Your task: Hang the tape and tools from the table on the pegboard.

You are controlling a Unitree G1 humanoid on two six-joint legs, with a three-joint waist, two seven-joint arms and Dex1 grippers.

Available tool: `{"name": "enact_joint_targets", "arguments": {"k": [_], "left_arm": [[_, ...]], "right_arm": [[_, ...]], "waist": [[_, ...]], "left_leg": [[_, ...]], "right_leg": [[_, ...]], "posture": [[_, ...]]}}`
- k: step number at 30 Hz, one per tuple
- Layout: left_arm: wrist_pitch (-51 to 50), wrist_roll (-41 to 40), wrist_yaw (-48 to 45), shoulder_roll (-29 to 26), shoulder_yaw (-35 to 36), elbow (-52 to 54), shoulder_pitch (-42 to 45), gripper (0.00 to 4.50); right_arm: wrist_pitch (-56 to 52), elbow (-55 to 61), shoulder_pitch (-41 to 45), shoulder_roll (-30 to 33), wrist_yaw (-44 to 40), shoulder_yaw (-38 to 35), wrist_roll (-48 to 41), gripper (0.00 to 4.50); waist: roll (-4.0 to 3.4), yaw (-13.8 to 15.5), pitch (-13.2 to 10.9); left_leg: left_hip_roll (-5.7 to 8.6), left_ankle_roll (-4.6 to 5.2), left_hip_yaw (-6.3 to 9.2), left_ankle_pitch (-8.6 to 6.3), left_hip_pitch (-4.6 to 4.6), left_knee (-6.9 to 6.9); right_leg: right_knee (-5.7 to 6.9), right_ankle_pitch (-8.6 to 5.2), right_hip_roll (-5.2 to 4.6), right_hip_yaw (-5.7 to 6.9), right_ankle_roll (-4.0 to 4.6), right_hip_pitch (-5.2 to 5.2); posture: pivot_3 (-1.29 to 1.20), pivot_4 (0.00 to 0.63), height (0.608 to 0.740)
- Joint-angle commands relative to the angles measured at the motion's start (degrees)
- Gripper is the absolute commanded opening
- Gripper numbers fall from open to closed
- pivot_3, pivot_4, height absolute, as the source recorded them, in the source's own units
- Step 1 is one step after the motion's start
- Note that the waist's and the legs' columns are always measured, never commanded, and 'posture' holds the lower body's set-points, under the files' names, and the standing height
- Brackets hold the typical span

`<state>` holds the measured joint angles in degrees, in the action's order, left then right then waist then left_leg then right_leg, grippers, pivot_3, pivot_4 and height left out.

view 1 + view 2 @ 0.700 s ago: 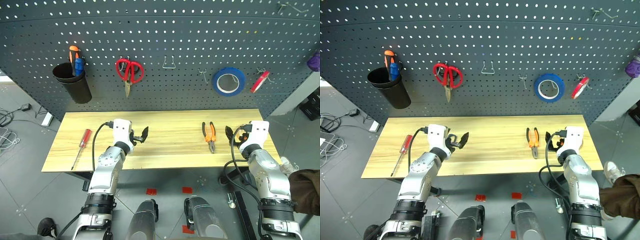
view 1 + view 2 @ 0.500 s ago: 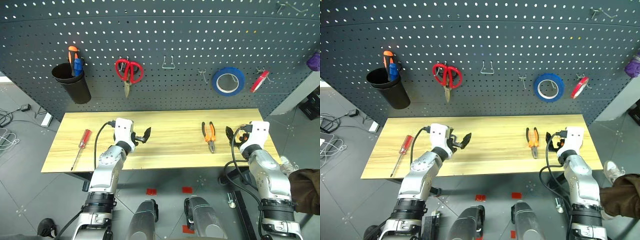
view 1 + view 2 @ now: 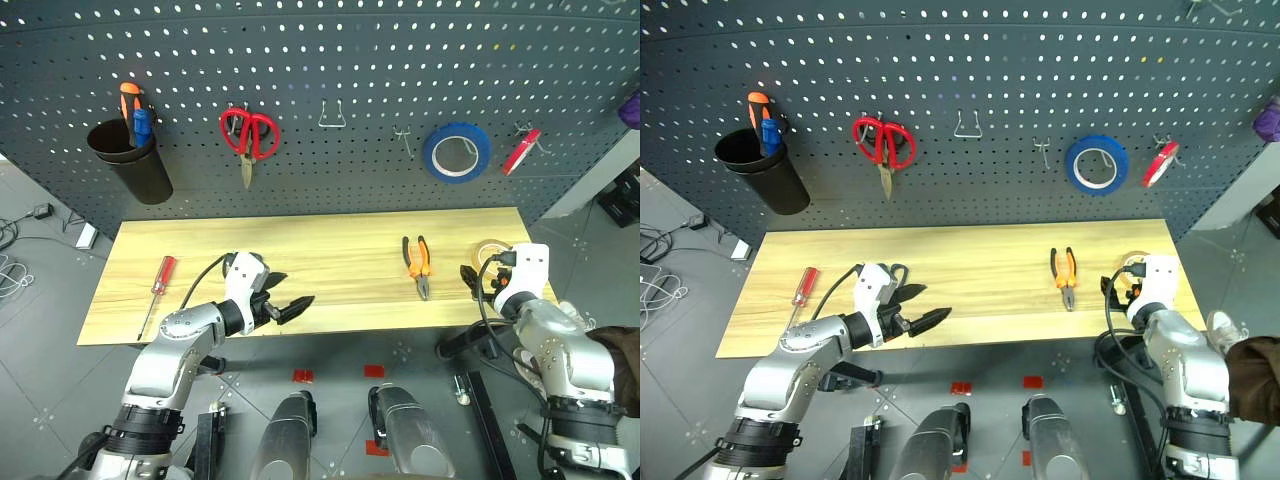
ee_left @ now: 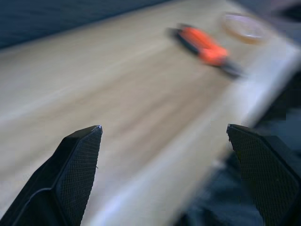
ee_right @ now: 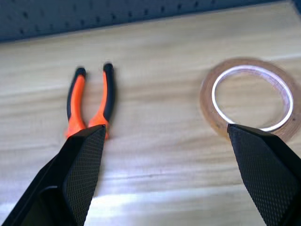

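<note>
Lower right of the head views: tape [image 5: 248, 99] flat on table [image 3: 330, 255], partly hidden behind right gripper [image 5: 167, 136], fingers wide apart and empty; pliers [image 3: 419, 263] just beside. Likely light, stiff, thin-walled: best pinched across the rim. Lower left: left gripper [image 3: 915, 308] spread wide, holding nothing, screwdriver [image 3: 158, 287] untouched; blue-handled scissors partly visible behind it.

Bare table [image 3: 340, 270] between left claw [image 3: 290, 305] and pliers [image 3: 418, 262]; tape [image 5: 249, 100] flanks right claw [image 5: 164, 136].
</note>
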<state>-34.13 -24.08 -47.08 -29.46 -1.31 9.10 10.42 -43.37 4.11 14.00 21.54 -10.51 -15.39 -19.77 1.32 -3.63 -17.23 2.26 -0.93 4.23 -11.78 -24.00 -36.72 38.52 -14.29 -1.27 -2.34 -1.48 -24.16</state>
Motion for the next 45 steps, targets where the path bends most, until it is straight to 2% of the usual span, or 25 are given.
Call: {"name": "enact_joint_targets", "arguments": {"k": [1, 4, 9, 11, 16, 22, 27, 33, 38, 45], "left_arm": [[-6.82, -6.22, -3.26, 1.43, -1.85, 2.18, 5.66, 4.5], [-6.42, -2.76, -2.98, 2.87, -7.22, 0.59, 8.55, 4.5], [-3.19, 2.8, -1.12, 4.87, -13.79, -1.6, 8.07, 4.5], [-3.69, 2.73, -1.0, 5.27, -14.89, 0.0, 6.78, 4.5], [-7.23, 0.59, 0.7, 5.97, -14.36, 5.56, 3.61, 4.5], [-10.41, -1.33, 2.18, 4.88, -12.8, 10.81, 0.03, 4.5], [-11.1, -1.95, 3.43, 3.79, -11.3, 12.06, -1.34, 4.5], [-11.56, -2.5, 4.31, 3.31, -10.26, 13.17, -2.74, 4.5], [-11.72, -2.76, 4.69, 3.27, -10.24, 13.79, -3.51, 4.5], [-12.78, -4.38, 6.24, 4.44, -9.39, 14.77, -1.8, 4.5]], "right_arm": [[-2.39, -6.0, 4.67, 4.76, -4.72, -0.48, -0.76, 4.43], [-0.64, -14.46, 7.98, 7.94, -8.0, 0.68, 1.0, 4.43], [5.44, -27.44, 12.14, 11.05, -13.0, 5.06, 5.16, 4.43], [7.69, -32.09, 14.0, 11.52, -14.65, 5.78, 6.05, 4.43], [14.23, -40.33, 18.31, 12.26, -17.8, 7.95, 8.88, 4.43], [10.07, -38.89, 19.74, 14.39, -19.99, 11.21, 11.9, 4.43], [1.95, -24.65, 16.9, 18.56, -24.83, 14.22, 12.06, 4.43], [-4.72, -16.17, 18.98, 21.96, -24.13, 13.4, 12.38, 4.43], [0.71, -21.88, 20.74, 20.82, -22.57, 13.24, 13.37, 4.43], [16.68, -46.74, 29.18, 16.46, -23.01, 11.21, 12.96, 4.43]], "waist": [[0.1, 0.06, -0.87], [0.25, 0.26, -1.66], [0.35, -0.15, -2.63], [0.4, -0.59, -3.43], [0.61, -1.17, -4.7], [0.68, -1.17, -5.79], [0.28, -0.85, -6.05], [0.24, -0.81, -6.12], [0.3, -0.71, -6.21], [0.45, -0.63, -7.08]], "left_leg": [[0.0, 0.0, -0.01, 0.0, 0.0, 0.01], [0.03, 0.0, 0.04, 0.0, -0.1, 0.0], [0.03, 0.17, -0.17, -0.12, -0.08, 0.64], [-0.01, 0.2, -0.19, -0.18, -0.11, 0.67], [-0.02, 0.18, -0.17, -0.21, -0.31, 0.6], [-0.02, 0.22, -0.24, -0.14, -0.28, 0.39], [-0.02, 0.22, -0.22, -0.13, -0.47, 0.4], [0.0, 0.18, -0.29, -0.17, -0.94, 0.47], [-0.01, 0.17, -0.29, -0.17, -0.93, 0.54], [-0.01, 0.19, -0.56, -0.16, -0.92, 0.52]], "right_leg": [[-0.01, 0.0, 0.0, 0.01, -0.01, 0.0], [-0.09, 0.16, 0.06, 0.04, -0.31, -0.01], [-0.68, 0.29, 0.07, -0.07, -0.51, -0.03], [-0.67, 0.43, 0.04, -0.18, -0.25, -0.08], [-0.69, 0.47, 0.01, -0.19, -0.28, -0.22], [-0.84, 0.56, 0.01, -0.3, -0.86, -0.11], [-0.85, 0.54, 0.01, -0.25, -0.87, -0.28], [-0.64, 0.56, -0.03, -0.3, -0.87, -0.97], [-0.69, 0.55, -0.03, -0.29, -0.87, -0.98], [-0.73, 0.56, -0.03, -0.29, -0.86, -1.03]], "posture": [[-0.09, 0.372, 0.74], [-0.09, 0.391, 0.74], [-0.09, 0.423, 0.74], [-0.09, 0.433, 0.74], [-0.07, 0.445, 0.74], [-0.05, 0.463, 0.74], [-0.04, 0.465, 0.74], [-0.05, 0.465, 0.74], [-0.06, 0.47, 0.74], [-0.04, 0.48, 0.74]]}}
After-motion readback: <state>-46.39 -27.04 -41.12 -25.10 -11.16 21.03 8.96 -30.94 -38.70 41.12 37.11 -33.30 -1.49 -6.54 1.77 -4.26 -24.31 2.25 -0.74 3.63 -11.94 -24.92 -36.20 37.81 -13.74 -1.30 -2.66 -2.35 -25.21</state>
